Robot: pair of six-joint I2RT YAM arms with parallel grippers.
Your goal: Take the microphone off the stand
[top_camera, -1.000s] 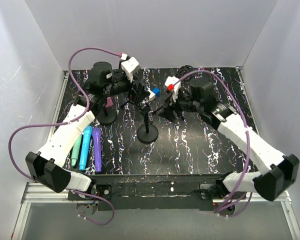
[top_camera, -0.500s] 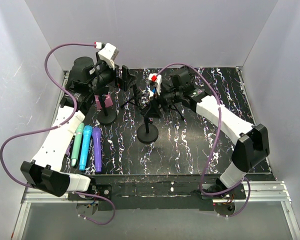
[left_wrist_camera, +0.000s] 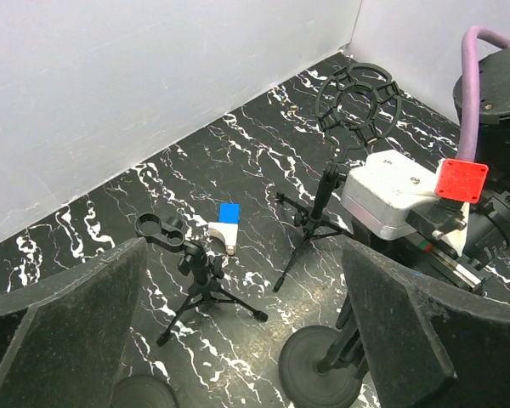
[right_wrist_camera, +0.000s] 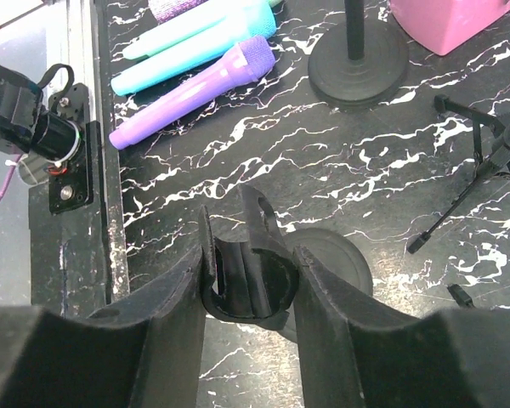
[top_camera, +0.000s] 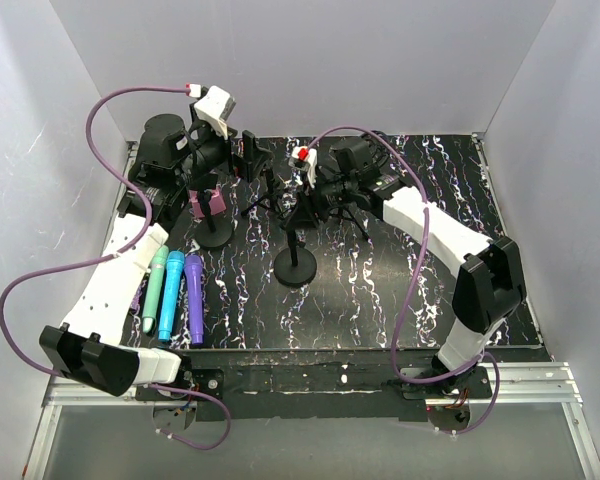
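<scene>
A black stand with a round base (top_camera: 296, 268) stands mid-table. Its clip (right_wrist_camera: 248, 285) is empty, and my right gripper (right_wrist_camera: 248, 255) is shut on it, both fingers pressing its sides; in the top view this gripper (top_camera: 302, 200) is over the stand's top. Teal (top_camera: 155, 292), blue (top_camera: 172, 290) and purple (top_camera: 193, 298) microphones lie side by side on the table at the left. A second round-base stand (top_camera: 215, 236) has a pink object (top_camera: 208, 203) on the table behind it. My left gripper (top_camera: 248, 155) is open and empty, held high at the back left, its wrist view looking down past wide-apart fingers (left_wrist_camera: 64, 340).
Two small black tripods (left_wrist_camera: 195, 276) (left_wrist_camera: 314, 212) stand at the back, with a blue-and-white piece (left_wrist_camera: 225, 231) between them and a round black ring mount (left_wrist_camera: 357, 102) near the back wall. White walls enclose the black marbled table (top_camera: 380, 300).
My right arm has swung left from the back right and closed on the middle stand's clip. My left arm has pulled back and left, away from that stand.
</scene>
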